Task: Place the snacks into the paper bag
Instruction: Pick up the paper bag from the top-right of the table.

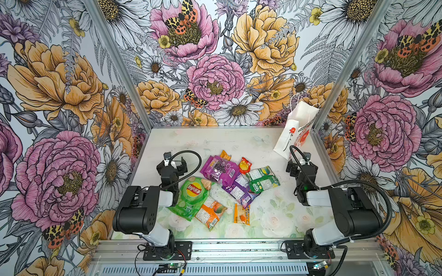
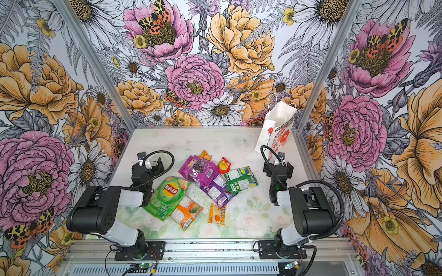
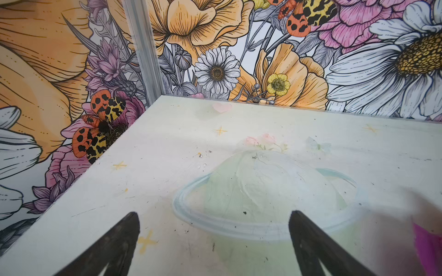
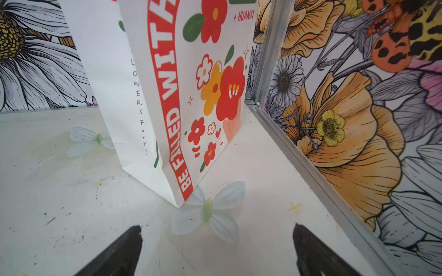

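Observation:
The snacks lie in a loose pile mid-table in both top views: a green Lay's bag point(image 1: 191, 197), a magenta pouch point(image 1: 218, 168), a purple pouch point(image 1: 240, 191), a green-white packet point(image 1: 263, 179), orange packets point(image 1: 210, 212) point(image 1: 242, 213) and a small red sachet point(image 1: 245, 165). The white paper bag point(image 1: 295, 130) point(image 4: 167, 95) stands upright in the far right corner. My left gripper point(image 1: 174, 165) point(image 3: 214, 215) is open and empty, left of the pile over bare table. Just in front of the bag's base, my right gripper point(image 1: 301, 167) point(image 4: 217, 228) hangs open, holding nothing.
Flowered walls with aluminium posts point(image 1: 320, 119) close in the table point(image 1: 215, 141) on three sides. The bag stands close to the right wall rail point(image 4: 311, 167). A magenta packet edge point(image 3: 428, 246) shows beside the left gripper. Both arm bases sit on the front rail point(image 1: 239, 248).

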Robot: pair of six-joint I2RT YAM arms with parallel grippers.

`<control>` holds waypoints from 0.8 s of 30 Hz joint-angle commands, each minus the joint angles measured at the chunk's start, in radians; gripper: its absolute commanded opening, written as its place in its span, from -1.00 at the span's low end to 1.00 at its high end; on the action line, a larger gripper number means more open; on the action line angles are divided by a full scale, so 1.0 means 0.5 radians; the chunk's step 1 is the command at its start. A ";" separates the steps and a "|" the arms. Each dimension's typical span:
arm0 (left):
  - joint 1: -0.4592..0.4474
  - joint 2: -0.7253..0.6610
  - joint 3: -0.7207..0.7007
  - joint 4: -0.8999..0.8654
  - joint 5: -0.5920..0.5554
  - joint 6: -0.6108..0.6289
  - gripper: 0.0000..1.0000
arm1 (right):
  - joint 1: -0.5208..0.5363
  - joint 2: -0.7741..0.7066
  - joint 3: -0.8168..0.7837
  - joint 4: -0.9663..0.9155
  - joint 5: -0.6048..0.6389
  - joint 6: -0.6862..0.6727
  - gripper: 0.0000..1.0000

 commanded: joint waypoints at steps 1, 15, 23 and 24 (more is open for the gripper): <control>-0.014 -0.005 0.001 0.062 -0.035 0.025 0.97 | 0.008 0.016 0.027 0.052 -0.027 -0.025 0.99; 0.045 -0.011 0.009 0.029 0.013 -0.028 0.97 | -0.011 0.013 0.032 0.039 -0.067 -0.022 0.99; 0.044 -0.011 0.009 0.029 0.011 -0.029 0.97 | -0.014 0.013 0.032 0.035 -0.070 -0.021 0.99; 0.044 -0.011 0.009 0.030 0.011 -0.027 0.97 | -0.013 0.013 0.034 0.036 -0.070 -0.021 1.00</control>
